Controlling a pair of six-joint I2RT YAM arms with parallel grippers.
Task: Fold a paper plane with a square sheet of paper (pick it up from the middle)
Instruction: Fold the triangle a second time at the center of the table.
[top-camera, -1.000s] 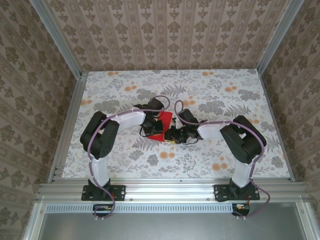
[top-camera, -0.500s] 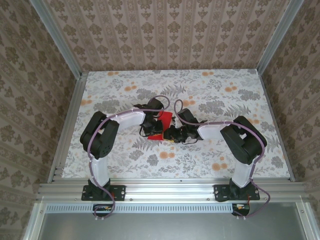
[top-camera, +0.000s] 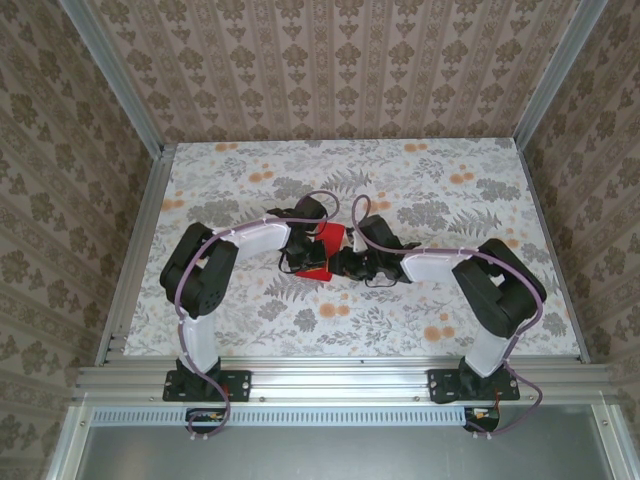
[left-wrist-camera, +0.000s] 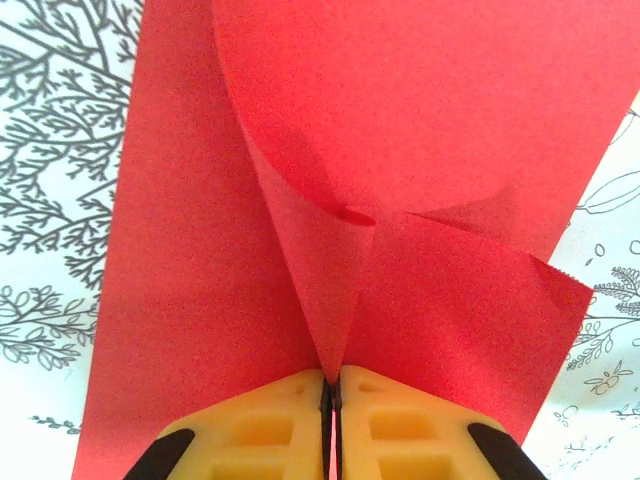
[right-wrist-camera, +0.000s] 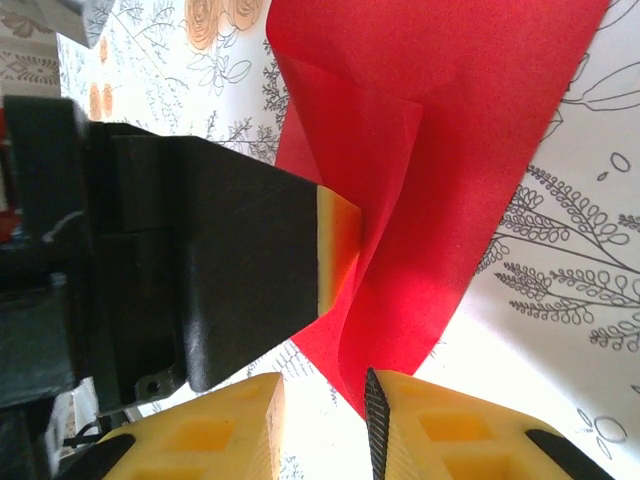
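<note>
While left claw (left-wrist-camera: 332, 380) pinches red sheet (left-wrist-camera: 200, 250), right claw (right-wrist-camera: 325, 398) part-open, nudged closer.

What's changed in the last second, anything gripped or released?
The right pincer crept left toward the red paper, its elbow swinging out to the right; its jaws stand open at a corner of the sheet. The left pincer stayed shut on the pinched-up fold, and its arm and the paper did not move.

I am noting the counter (top-camera: 350, 320) lying under a pale covering printed with grey ferns and orange flowers. Patterned beige walls (top-camera: 330, 70) are enclosing it; an aluminium rail (top-camera: 340, 378) is running along its near edge.
</note>
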